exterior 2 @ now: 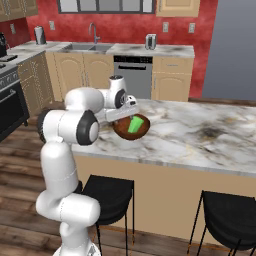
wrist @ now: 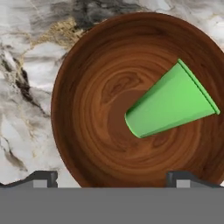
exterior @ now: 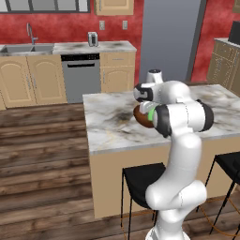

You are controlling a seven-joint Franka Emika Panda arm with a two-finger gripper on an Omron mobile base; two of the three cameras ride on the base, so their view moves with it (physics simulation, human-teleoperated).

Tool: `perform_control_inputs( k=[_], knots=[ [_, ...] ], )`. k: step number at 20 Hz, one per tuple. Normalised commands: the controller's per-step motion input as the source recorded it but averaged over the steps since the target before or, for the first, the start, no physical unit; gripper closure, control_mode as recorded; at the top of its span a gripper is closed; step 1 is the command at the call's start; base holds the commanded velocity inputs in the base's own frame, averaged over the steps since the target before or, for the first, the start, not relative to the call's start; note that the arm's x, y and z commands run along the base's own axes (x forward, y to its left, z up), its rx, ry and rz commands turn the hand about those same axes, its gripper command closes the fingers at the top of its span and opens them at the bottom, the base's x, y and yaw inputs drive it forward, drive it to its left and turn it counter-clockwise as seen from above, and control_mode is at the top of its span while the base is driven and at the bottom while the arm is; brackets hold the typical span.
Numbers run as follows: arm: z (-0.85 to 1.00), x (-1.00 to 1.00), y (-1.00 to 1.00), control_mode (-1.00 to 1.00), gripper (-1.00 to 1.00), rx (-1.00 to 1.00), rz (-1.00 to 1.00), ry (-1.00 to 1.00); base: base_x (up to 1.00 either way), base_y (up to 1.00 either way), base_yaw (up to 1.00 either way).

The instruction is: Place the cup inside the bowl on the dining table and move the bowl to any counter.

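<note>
Bowl, stiff wood-like & prob. light, w/ cup tipped loose inside toward 2 o'clock; gripper wide open, empty — best grab at rim.

Red walls, wooden plank floor, black stools, steel dishwasher.

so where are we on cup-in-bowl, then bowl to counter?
Done: the cup lies on its side inside the bowl, which sits on the dining table. In hand: nothing; the gripper hangs open above the bowl, jaws wide apart, gripping nothing. Left: grasp the bowl and carry it to a counter; it is not yet off the table.
</note>
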Motion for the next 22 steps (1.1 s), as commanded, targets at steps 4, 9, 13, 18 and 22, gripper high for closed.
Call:
perform_control_inputs(
  k=[4, 9, 13, 18, 22],
  knots=[
    [0.17, -0.29, 0.13, -1.0, -1.0, 0.0, 0.0, 0.0, 0.0, 0.0, 0.0],
    [0.13, -0.37, 0.35, -1.0, -1.0, 0.0, 0.0, 0.0, 0.0, 0.0, 0.0],
    [0.1, -0.3, 0.35, -1.0, -1.0, 0.0, 0.0, 0.0, 0.0, 0.0, 0.0],
    [0.01, -0.15, 0.27, -1.0, -1.0, 0.0, 0.0, 0.0, 0.0, 0.0, 0.0],
    [-0.06, 0.07, 0.08, -1.0, -1.0, 0.0, 0.0, 0.01, 0.0, 0.0, 0.0]
  ],
)
